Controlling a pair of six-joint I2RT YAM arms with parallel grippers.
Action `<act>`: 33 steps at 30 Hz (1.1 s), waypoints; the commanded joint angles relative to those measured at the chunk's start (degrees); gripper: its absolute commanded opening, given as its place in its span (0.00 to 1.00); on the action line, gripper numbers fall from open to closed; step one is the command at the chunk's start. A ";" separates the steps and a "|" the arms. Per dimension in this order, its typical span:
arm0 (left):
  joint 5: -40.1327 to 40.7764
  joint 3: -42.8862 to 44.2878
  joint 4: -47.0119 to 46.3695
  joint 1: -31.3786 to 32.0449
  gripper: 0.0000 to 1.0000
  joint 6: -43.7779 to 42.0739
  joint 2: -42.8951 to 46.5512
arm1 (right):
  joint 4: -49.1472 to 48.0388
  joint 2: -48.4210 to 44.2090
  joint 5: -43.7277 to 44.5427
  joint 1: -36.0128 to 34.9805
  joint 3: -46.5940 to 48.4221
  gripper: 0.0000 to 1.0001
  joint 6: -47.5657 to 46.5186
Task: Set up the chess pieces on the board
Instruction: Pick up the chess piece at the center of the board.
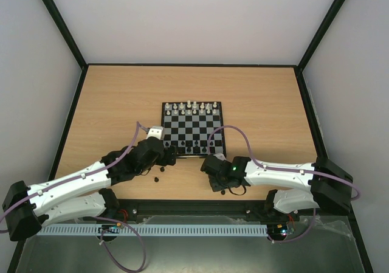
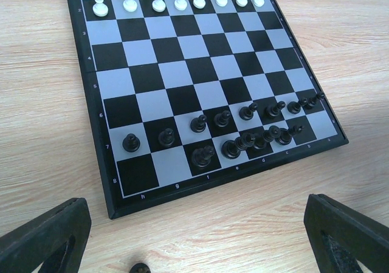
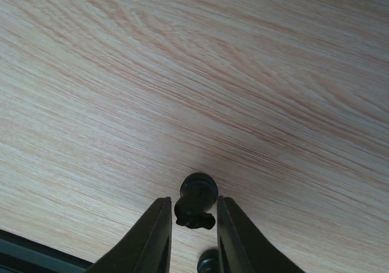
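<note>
board (image 2: 106, 157) border, letters h–a, numbers 1–8

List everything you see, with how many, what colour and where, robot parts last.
table: one, light wood, under everything
board: one, black and pale grey, table centre
white pieces: about sixteen, cream, board's two far rows
black pieces on board: a dozen, black, two near rows
loose black pieces: at least two, black, table near left arm
flanked black piece: one, black, between right fingers
arms: two, white and black, near edge
left fingers: two, black, wide apart
right fingers: two, black, close beside that piece, contact unclear
</note>
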State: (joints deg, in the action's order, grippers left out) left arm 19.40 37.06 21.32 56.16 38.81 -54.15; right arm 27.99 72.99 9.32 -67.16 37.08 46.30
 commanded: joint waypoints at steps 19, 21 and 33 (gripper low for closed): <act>-0.33 -0.24 -0.11 -0.61 0.99 -0.60 0.38 | 2.47 2.06 4.65 -0.39 3.48 0.02 0.00; -0.22 -0.31 0.07 -0.66 0.99 -0.78 0.44 | 4.26 2.51 6.94 0.10 5.86 0.02 -0.07; -0.06 -0.30 1.21 -1.82 0.99 -0.91 1.19 | 5.39 6.88 10.09 11.39 15.68 0.02 -8.94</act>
State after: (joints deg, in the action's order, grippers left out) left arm 19.07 37.06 21.54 54.96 38.70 -54.04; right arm 30.52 77.56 17.82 -58.70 50.41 41.58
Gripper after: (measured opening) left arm 0.990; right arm 0.038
